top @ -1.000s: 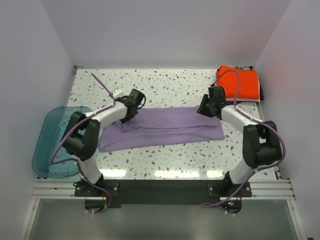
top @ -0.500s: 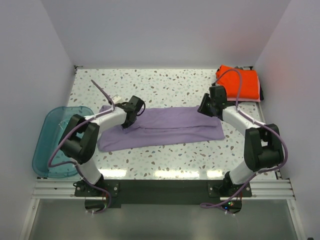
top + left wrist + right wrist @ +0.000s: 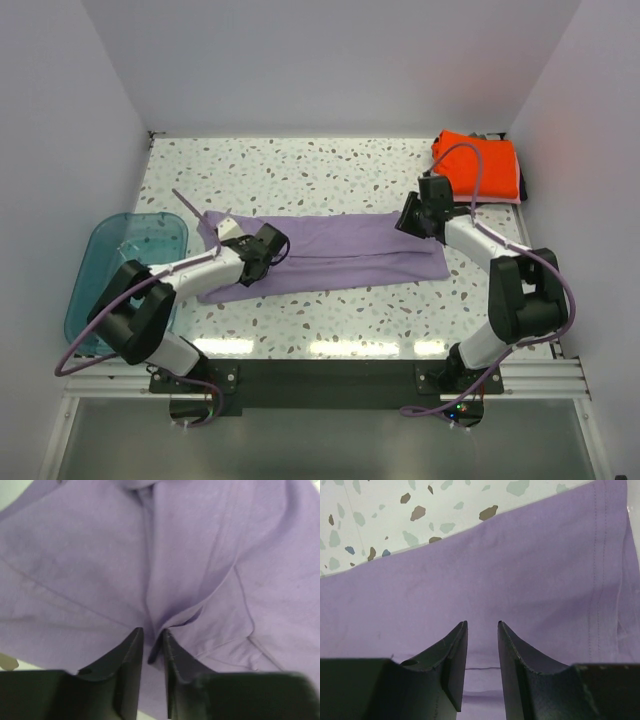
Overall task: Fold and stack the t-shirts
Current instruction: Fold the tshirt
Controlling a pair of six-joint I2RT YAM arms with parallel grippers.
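Note:
The lavender t-shirt (image 3: 345,250) lies as a long folded band across the middle of the table. My left gripper (image 3: 268,247) is low on its left part. In the left wrist view the gripper (image 3: 152,637) has its jaws nearly together, with a raised ridge of the lavender cloth (image 3: 200,555) pinched between them. My right gripper (image 3: 408,217) hovers over the band's far right edge. Seen from the right wrist, that gripper (image 3: 482,625) is open above flat cloth (image 3: 520,580) and holds nothing. An orange-red t-shirt (image 3: 478,165) lies folded at the back right corner.
A teal plastic tub (image 3: 115,275) overhangs the table's left edge. A dark cloth edge (image 3: 521,186) shows beside the orange-red t-shirt. White walls close in the back and both sides. Speckled tabletop (image 3: 320,170) shows behind the lavender band.
My left arm swung down and toward the near side, and its jaws closed on a fold of the lavender cloth. The shirt's left end shifted a little. The right arm barely moved.

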